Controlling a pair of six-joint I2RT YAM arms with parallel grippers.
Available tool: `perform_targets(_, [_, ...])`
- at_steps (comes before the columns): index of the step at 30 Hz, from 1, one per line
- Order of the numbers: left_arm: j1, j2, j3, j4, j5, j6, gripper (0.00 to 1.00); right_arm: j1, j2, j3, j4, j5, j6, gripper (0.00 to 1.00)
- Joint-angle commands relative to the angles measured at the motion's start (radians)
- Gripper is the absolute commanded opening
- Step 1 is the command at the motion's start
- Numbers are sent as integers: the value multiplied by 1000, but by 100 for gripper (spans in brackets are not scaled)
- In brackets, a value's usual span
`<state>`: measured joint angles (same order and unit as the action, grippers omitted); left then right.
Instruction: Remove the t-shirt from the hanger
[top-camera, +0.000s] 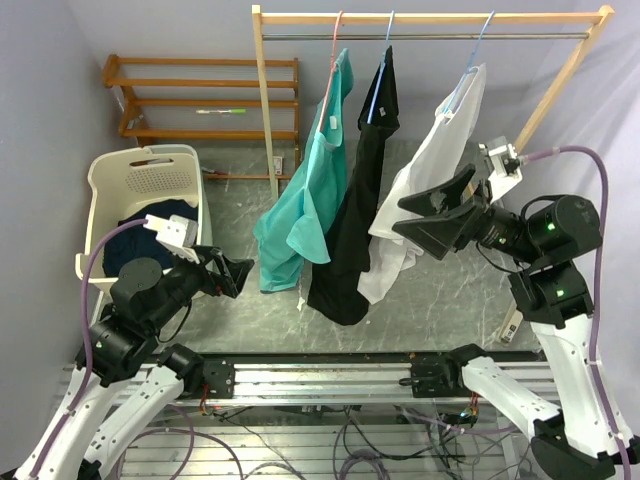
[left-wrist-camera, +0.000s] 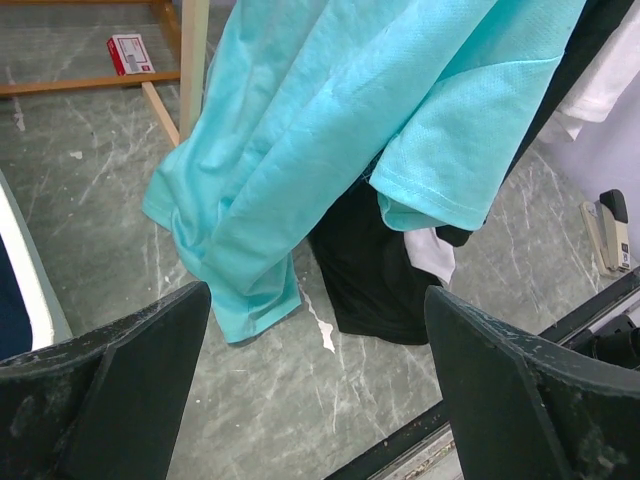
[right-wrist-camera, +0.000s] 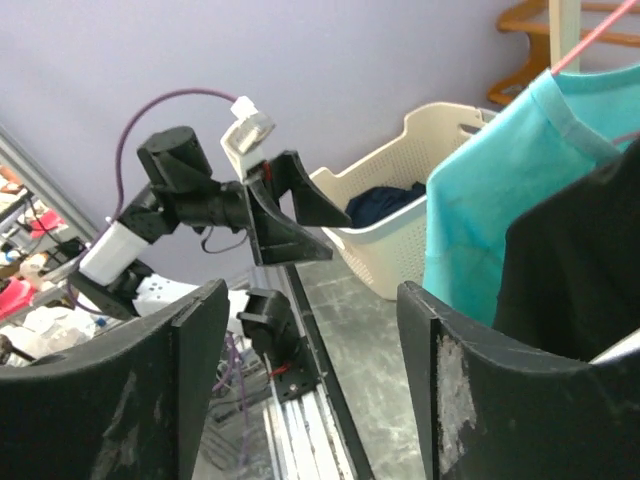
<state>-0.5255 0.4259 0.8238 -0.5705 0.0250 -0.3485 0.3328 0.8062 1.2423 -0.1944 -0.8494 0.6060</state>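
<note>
Three t-shirts (top-camera: 320, 180) on hangers (top-camera: 337, 40), long axes vertical, hems down

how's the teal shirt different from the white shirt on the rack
The teal shirt hangs leftmost on a pink hanger; the white shirt hangs rightmost on a blue hanger. The right hand is close beside the white shirt; the left hand sits lower, apart from the teal shirt. Both hang from one rail, a black shirt between them.
</note>
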Motion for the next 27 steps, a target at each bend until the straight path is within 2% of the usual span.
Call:
perform_targets(1, [-8, -5, 21, 11, -24, -10, 99, -1, 62, 82, 25, -28, 17, 72])
perform_targets(2, [-8, -3, 23, 9, -24, -10, 99, -1, 78, 101, 39, -39, 26, 74])
perform_targets(3, [-8, -2, 23, 10, -24, -10, 98, -1, 97, 139, 44, -45, 25, 88])
perform_targets(4, [-8, 1, 22, 10, -23, -10, 98, 0, 122, 173, 38, -46, 20, 98])
perform_targets(7, [-8, 5, 23, 11, -20, -8, 98, 0, 181, 262, 73, -17, 41, 100])
perform_targets(11, [-8, 4, 22, 11, -22, -9, 97, 0, 345, 510, -46, 37, 15, 97])
perform_targets(12, [-8, 4, 23, 11, -23, -9, 97, 1, 379, 553, -52, 52, 20, 91])
perform_targets(13, [-8, 3, 23, 11, -25, -9, 97, 2, 412, 595, -57, 70, 23, 79])
perform_targets(14, [-8, 2, 22, 11, -26, -10, 97, 3, 446, 647, -74, 101, 22, 58])
perform_targets(15, [-8, 1, 21, 11, -26, -10, 97, 5, 492, 709, -117, 132, 8, 25])
perform_targets(16, [-8, 1, 21, 11, -28, -10, 97, 10, 541, 792, -171, 163, -17, 3])
perform_targets(17, [-8, 2, 21, 11, -30, -10, 97, 26, 589, 865, -226, 204, -43, 0])
perform_targets(19, [-8, 8, 21, 10, -29, -10, 96, 106, 688, 1011, -349, 358, -128, 0])
perform_targets(22, [-8, 15, 24, 5, -34, -10, 96, 330, 867, 1267, -553, 730, -280, 0])
perform_targets(24, [-9, 18, 25, 3, -37, -12, 96, 430, 958, 1362, -627, 932, -319, 30])
perform_targets(25, [-10, 19, 26, 3, -40, -12, 96, 455, 963, 1337, -620, 1005, -323, 52])
perform_targets(26, [-10, 18, 25, 2, -42, -12, 96, 475, 951, 1290, -605, 1066, -325, 62])
perform_targets(27, [-9, 20, 25, 2, -45, -13, 96, 492, 929, 1230, -577, 1120, -322, 66])
